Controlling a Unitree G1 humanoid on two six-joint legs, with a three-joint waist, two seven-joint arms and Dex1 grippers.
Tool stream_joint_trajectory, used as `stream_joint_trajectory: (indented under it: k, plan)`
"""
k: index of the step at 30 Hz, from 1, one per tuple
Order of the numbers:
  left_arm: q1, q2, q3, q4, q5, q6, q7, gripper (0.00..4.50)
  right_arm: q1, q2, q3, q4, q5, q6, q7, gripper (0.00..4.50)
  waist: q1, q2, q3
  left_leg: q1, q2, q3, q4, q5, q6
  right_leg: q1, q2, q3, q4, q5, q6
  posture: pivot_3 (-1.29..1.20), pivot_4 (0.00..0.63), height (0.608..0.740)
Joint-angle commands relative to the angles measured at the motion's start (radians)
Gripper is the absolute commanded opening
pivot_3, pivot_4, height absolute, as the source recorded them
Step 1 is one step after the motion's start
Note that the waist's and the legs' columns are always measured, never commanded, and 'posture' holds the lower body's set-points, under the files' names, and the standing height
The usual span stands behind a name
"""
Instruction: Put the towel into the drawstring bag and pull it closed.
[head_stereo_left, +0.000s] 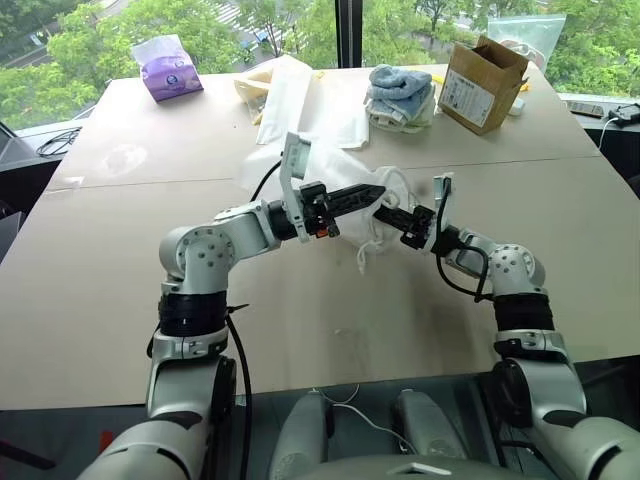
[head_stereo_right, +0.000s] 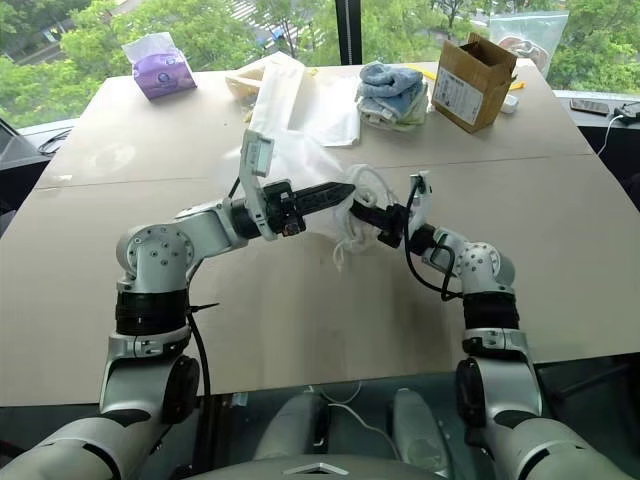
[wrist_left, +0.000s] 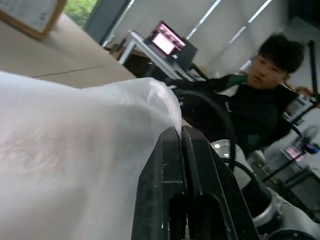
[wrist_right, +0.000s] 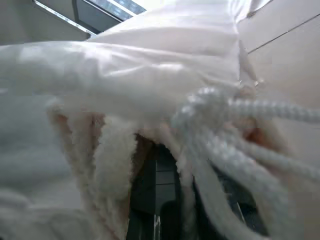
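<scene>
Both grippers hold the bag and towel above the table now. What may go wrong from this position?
1. The left gripper pinches only a thin edge of the drawstring bag; the fabric may slip out.
2. The right gripper is shut on the towel with the cords draped over it; they may tangle or snag.

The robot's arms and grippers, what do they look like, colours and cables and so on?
Both arms are silver-grey, with rounded joint housings and black bands between segments. A loose black cable runs along the left arm; another loops at the right arm's wrist. The left gripper and the right gripper each have two slim black fingers. A pale rectangular camera bracket rises above the left wrist, with a small red spot beneath.
</scene>
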Motion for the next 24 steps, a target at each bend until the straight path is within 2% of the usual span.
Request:
stream_joint_trajectory:
  k: [1, 5, 8, 13, 14, 17, 18, 20, 24]
  plan:
    - [-0.002, -0.003, -0.027, -0.009, -0.029, 0.016, -0.060, 0.00, -0.097, 0.095, -0.076, -0.028, 0.073, -0.070, -0.086, 0.03, -0.002, 0.000, 0.000, 0.000, 0.000, 0.000, 0.000, 0.000, 0.000, 0.000, 0.000, 0.000, 0.000, 0.000, 0.000, 0.00, 0.150, 0.740]
    - [0.016, -0.024, -0.030, -0.013, -0.031, 0.024, -0.046, 0.00, -0.143, 0.190, -0.164, 0.008, 0.104, -0.155, -0.237, 0.03, 0.005, 0.000, 0.000, 0.000, 0.000, -0.001, 0.000, 0.000, 0.000, 0.000, -0.001, -0.001, 0.001, 0.000, 0.000, 0.00, 0.150, 0.740]
    - [0.009, -0.040, -0.011, 0.006, -0.029, 0.022, -0.023, 0.00, -0.139, 0.217, -0.178, -0.027, 0.132, -0.155, -0.288, 0.03, 0.012, 0.000, 0.000, -0.002, -0.001, -0.003, 0.000, 0.000, 0.000, 0.000, -0.002, -0.002, 0.000, 0.000, 0.000, 0.00, 0.150, 0.740]
    - [-0.016, -0.045, 0.014, 0.064, 0.014, -0.037, 0.001, 0.00, -0.023, 0.141, -0.023, -0.107, -0.046, -0.154, -0.312, 0.03, 0.001, 0.000, 0.000, -0.001, -0.001, -0.002, 0.000, 0.000, 0.000, 0.000, -0.001, -0.002, 0.000, 0.000, 0.000, 0.00, 0.150, 0.740]
    - [-0.024, -0.047, 0.021, 0.083, 0.030, -0.057, 0.010, 0.00, -0.003, 0.127, -0.025, -0.119, -0.055, -0.154, -0.329, 0.80, 0.001, 0.000, 0.000, -0.001, 0.000, -0.002, 0.000, 0.000, 0.000, -0.001, -0.001, -0.001, 0.000, 0.000, 0.000, 0.00, 0.150, 0.740]
    - [-0.049, -0.053, 0.041, 0.149, 0.077, -0.119, 0.042, 0.00, 0.061, 0.073, -0.007, -0.193, -0.088, -0.140, -0.348, 1.92, 0.005, 0.000, 0.000, -0.001, 0.000, -0.001, 0.000, 0.000, 0.000, -0.001, -0.001, -0.001, 0.001, 0.000, 0.000, 0.00, 0.150, 0.740]
    - [-0.059, -0.055, 0.047, 0.178, 0.097, -0.144, 0.054, 0.00, 0.098, 0.035, 0.019, -0.244, -0.104, -0.131, -0.325, 2.55, 0.007, 0.000, 0.000, -0.001, -0.001, -0.001, 0.000, 0.000, 0.000, -0.001, -0.001, -0.001, 0.000, 0.000, 0.000, 0.00, 0.150, 0.740]
    - [-0.071, -0.054, 0.054, 0.216, 0.120, -0.175, 0.060, 0.00, 0.167, -0.024, 0.036, -0.348, -0.085, -0.091, -0.291, 3.38, 0.010, 0.000, 0.000, -0.002, -0.001, -0.001, 0.000, 0.000, 0.000, -0.001, -0.001, -0.001, 0.000, 0.000, 0.000, 0.00, 0.150, 0.740]
    - [-0.082, -0.052, 0.065, 0.244, 0.137, -0.193, 0.050, 0.00, 0.270, -0.103, 0.003, -0.500, 0.012, -0.037, -0.228, 3.38, 0.010, 0.000, 0.000, -0.002, -0.001, -0.002, -0.001, 0.000, 0.000, -0.001, -0.001, -0.001, -0.001, 0.000, 0.000, 0.00, 0.150, 0.740]
